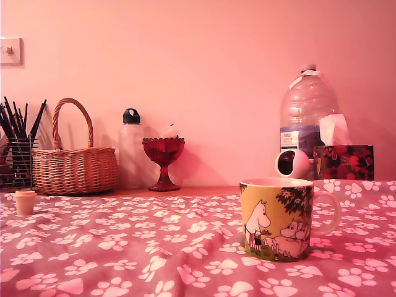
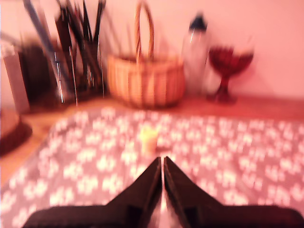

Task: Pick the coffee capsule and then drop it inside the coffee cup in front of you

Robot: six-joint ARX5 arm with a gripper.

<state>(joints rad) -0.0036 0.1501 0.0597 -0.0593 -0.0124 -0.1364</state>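
1. Peach-tan capsule (image 2: 148, 138) stands upright on the paw-print cloth (image 2: 237, 156). It is well ahead of the gripper (image 2: 163, 162) tips, apart from them and slightly off the line between them.
2. Both dark fingers (image 2: 142, 190) lie pressed nearly together with only a thin sliver between them, clenched on nothing.
3. Blur in the wrist view hides the capsule's finer detail.
4. Farther out from the gripper, past the capsule, four things stand in a row along the wall: a pen holder (image 2: 71, 57), a wicker basket (image 2: 145, 80), a clear bottle (image 2: 195, 52) with a dark cap, and a red goblet (image 2: 230, 64).
5. Yellow mug (image 1: 276, 223) with white cartoon figures stands upright on the cloth at the exterior view's right, its handle turned to that view's right. The capsule sits at that view's far left, well apart from the mug.
6. Where the mug stands relative to the gripper cannot be told, because no view holds both.
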